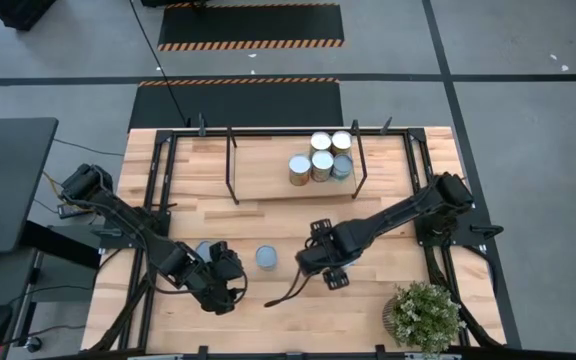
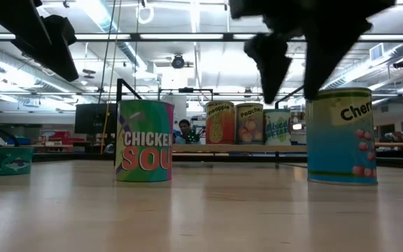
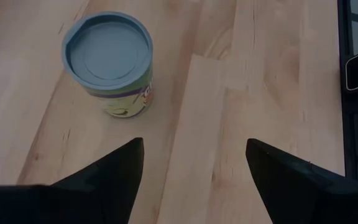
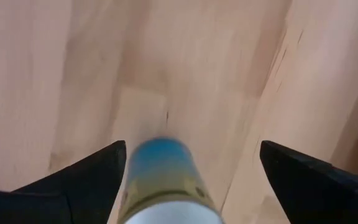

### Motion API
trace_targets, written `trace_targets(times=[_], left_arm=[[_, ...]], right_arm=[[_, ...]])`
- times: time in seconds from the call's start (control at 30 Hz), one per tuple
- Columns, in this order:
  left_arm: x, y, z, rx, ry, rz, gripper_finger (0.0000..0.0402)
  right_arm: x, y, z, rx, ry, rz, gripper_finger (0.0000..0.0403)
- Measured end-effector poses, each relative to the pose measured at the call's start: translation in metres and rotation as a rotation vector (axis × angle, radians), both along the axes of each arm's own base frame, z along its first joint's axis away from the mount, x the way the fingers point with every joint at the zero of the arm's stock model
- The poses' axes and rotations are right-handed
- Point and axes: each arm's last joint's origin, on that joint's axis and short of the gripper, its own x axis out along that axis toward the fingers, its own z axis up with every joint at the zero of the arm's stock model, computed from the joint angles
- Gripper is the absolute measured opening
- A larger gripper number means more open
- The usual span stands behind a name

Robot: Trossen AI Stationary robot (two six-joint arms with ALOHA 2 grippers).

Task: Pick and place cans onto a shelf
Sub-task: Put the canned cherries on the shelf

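Near the tabletop's front edge: right claw (image 4: 188, 180) spread above cherry can (image 4: 163, 180); rigid, slick metal, so grip mid-wall.

Right gripper (image 4: 191, 180) over pale wooden tabletop (image 4: 197, 68), dark fingers (image 4: 86, 177) spread wide, blurred can (image 4: 165, 180) with blue and yellow label standing below them

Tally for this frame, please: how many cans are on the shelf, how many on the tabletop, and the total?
Cans on the shelf: 5
Cans on the tabletop: 3 (tuna, chicken soup, cherries below the open right gripper)
Total: 8 cans
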Motion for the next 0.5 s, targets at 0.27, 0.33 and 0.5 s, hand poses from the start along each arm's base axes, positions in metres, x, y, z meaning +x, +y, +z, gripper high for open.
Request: trace_targets(times=[0.27, 0.33, 0.5], left_arm=[[0.001, 0.001, 0.0, 0.0, 0.0, 0.004, 0.0288], [0.001, 0.001, 0.0, 0.0, 0.0, 0.004, 0.0288], [0.001, 0.001, 0.0, 0.001, 0.001, 0.004, 0.0288]], right_arm=[[-0.014, 0.0, -0.021, -0.009, 0.095, -0.029, 0.0378], [-0.017, -0.001, -0.028, -0.016, 0.118, -0.037, 0.0378], [-0.024, -0.004, -0.039, -0.033, 0.161, -0.038, 0.0376]])
